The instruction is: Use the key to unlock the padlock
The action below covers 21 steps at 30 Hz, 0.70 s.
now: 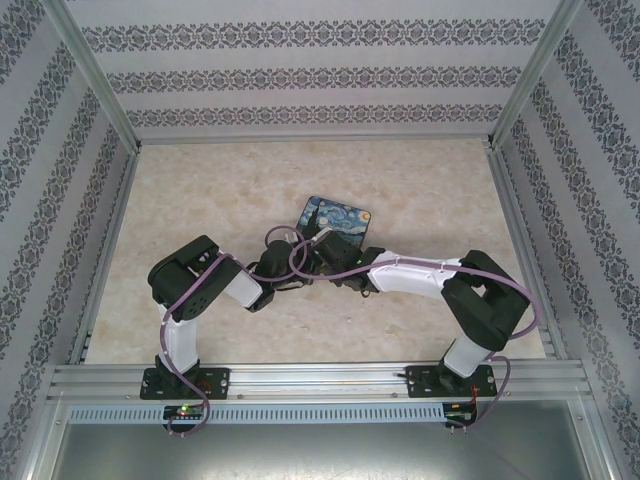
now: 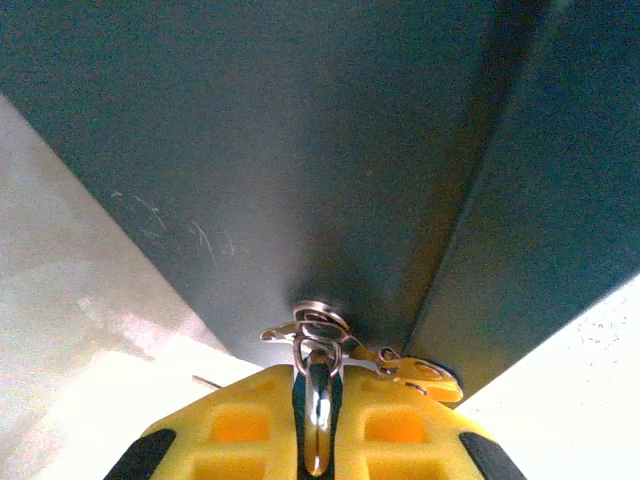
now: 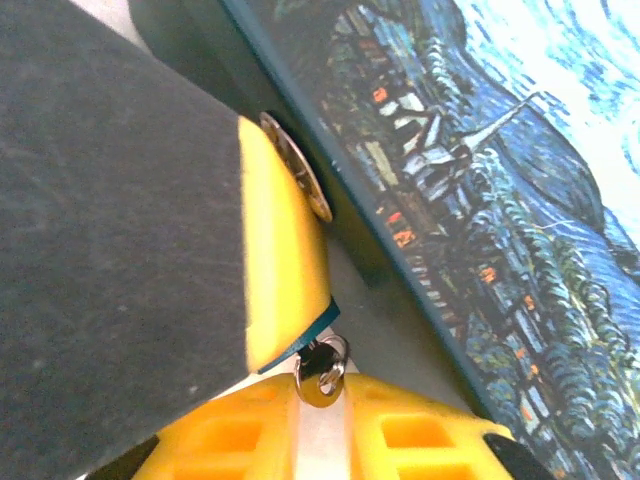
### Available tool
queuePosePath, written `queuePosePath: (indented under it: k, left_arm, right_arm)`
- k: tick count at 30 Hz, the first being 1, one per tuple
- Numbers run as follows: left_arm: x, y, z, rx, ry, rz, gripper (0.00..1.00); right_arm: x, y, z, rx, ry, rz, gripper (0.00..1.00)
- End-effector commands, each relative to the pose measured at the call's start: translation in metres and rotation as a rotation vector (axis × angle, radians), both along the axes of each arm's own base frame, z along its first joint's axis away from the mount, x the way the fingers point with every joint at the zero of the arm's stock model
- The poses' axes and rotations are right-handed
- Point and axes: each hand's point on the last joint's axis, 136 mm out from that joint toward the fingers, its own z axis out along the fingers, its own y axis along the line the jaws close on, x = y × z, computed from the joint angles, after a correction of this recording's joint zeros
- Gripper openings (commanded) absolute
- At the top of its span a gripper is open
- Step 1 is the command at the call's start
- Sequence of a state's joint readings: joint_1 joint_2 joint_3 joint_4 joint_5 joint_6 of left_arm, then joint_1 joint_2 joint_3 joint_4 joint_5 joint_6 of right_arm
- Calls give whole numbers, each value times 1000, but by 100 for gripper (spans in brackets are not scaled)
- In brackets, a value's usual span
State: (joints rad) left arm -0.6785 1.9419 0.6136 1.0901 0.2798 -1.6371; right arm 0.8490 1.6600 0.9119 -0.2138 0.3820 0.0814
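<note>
While the left gripper (image 2: 318,382) clamps the tiny silver-and-teal metal padlock (image 2: 318,420), the right gripper (image 3: 322,398) pinches the small silvery ringed key (image 3: 322,372). The padlock lies dead ahead, axis seemingly in line.

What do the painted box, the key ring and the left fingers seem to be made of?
Painted box: likely thin printed sheet metal, glossy lid, dark teal sides with fine pale scratches; card can't be ruled out.
Key ring: bright polished steel wire, sharp glints.
Left fingers: yellow moulded plastic or rubber, matte, with recessed pockets.
</note>
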Motion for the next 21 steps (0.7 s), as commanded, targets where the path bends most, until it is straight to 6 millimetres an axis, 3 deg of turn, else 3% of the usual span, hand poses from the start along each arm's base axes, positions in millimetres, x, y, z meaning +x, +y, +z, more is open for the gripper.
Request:
queuePosePath:
  k: [1,7,12,14,16,21]
  left_arm:
    - [-1,-7,21,-48,-27,-36,0]
    - [-2,-8,22,-51,-28,-42,0]
    - [-3,-6,19,-48,-25,-35,0]
    - [-2,-5,17,-43,-22,-30,0]
    - [-1,-4,15,-40,-23,-21,0]
    - [-2,-1,4,4,-24,-27,0]
  right_arm:
    - [16,-3,9,-16,-70,-57,15]
    - [18,15,16,61,-50,-40,1]
    - [11,30,22,156,16,1,0]
    - [4,35,25,197,56,19,8]
    - [-5,34,30,255,81,12,23]
    - [-23,14,47,439,141,-87,44]
